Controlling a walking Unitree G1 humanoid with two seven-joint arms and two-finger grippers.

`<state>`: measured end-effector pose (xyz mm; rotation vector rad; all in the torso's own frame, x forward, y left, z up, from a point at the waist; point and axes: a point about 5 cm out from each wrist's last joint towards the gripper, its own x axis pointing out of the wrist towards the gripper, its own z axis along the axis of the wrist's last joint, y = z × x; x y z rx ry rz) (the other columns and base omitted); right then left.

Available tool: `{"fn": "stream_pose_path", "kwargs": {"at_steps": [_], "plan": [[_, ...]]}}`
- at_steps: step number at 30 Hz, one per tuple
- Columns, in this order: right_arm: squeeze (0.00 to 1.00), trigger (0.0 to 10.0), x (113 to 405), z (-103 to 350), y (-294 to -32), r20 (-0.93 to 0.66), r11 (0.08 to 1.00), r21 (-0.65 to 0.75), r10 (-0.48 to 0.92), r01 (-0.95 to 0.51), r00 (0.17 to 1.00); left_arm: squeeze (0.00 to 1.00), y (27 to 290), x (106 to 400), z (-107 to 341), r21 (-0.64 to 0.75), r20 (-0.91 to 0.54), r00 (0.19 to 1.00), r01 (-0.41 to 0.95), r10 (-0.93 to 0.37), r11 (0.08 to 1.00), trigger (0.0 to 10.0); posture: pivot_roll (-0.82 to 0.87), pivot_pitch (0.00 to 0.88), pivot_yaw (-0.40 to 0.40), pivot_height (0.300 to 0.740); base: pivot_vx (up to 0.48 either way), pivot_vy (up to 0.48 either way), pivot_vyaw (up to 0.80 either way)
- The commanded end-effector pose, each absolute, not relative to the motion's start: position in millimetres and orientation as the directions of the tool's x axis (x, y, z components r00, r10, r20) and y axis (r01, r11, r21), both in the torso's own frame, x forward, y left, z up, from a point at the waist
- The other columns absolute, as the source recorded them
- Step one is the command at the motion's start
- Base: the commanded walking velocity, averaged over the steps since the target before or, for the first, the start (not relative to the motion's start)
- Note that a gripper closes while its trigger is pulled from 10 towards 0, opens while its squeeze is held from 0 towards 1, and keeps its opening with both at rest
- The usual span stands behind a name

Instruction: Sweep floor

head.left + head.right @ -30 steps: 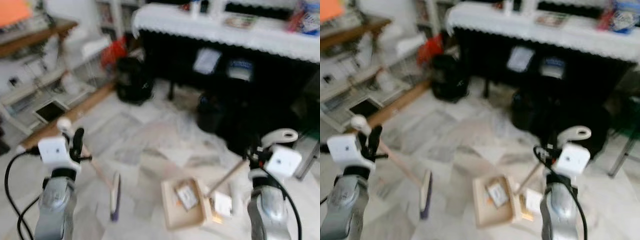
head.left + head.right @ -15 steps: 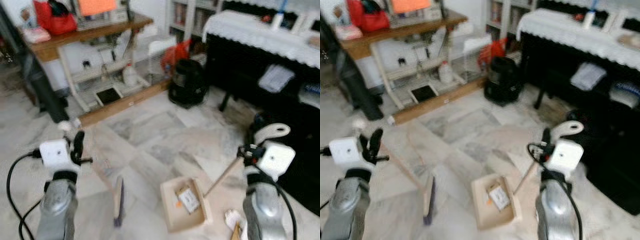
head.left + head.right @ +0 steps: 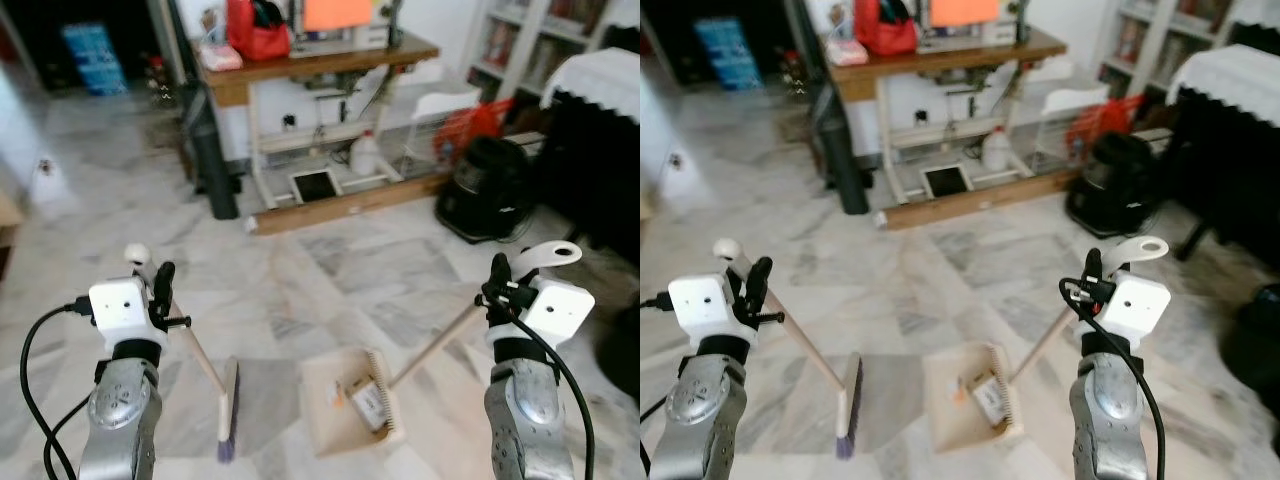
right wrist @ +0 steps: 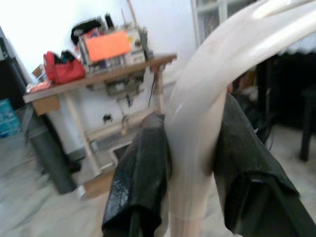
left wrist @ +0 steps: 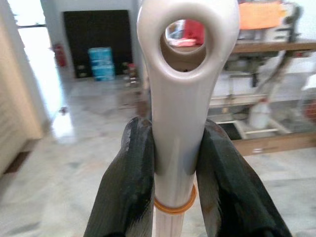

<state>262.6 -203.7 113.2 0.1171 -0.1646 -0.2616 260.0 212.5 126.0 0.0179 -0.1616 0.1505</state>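
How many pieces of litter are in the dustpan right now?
2 can be made out: a white-and-grey packet in the middle of the dustpan, and a small orange scrap at its left. More may lie hidden beneath the packet.

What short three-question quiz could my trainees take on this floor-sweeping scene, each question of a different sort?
1. True or false: the left hand is shut on the broom handle.
2. Multiple choice: what lies in the dustpan? A) a red bag B) a small piece of litter C) a white bottle
3. Fill in: the right hand grips the long handle of the ____.

Key:
1. True; both black fingers press the pale handle.
2. B; the litter rests on the pan's bed, the broom head on the floor to its left.
3. Dustpan.
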Motion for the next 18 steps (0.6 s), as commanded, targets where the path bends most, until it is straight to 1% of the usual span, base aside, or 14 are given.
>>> {"fn": "stream_pose_path", "kwargs": {"at_steps": [1,18], "plan": [[0.0,10.0,264.8,122.9,-200.4,0.193,0.961,0.153,-0.257,0.23,0.947,0.0,214.7,260.5,136.5,0.018,0.204,0.968,-0.156,0.149,0.988,10.0,-0.02,0.0,0.004,0.74,0.0,0.0,0.8],[0.0,10.0,263.2,120.6,-195.6,0.187,0.963,0.172,-0.237,0.206,0.953,0.0,214.2,260.3,135.5,0.027,0.198,0.969,-0.159,0.15,0.987,10.0,-0.02,0.0,0.004,0.74,0.0,0.0,0.8]]}}
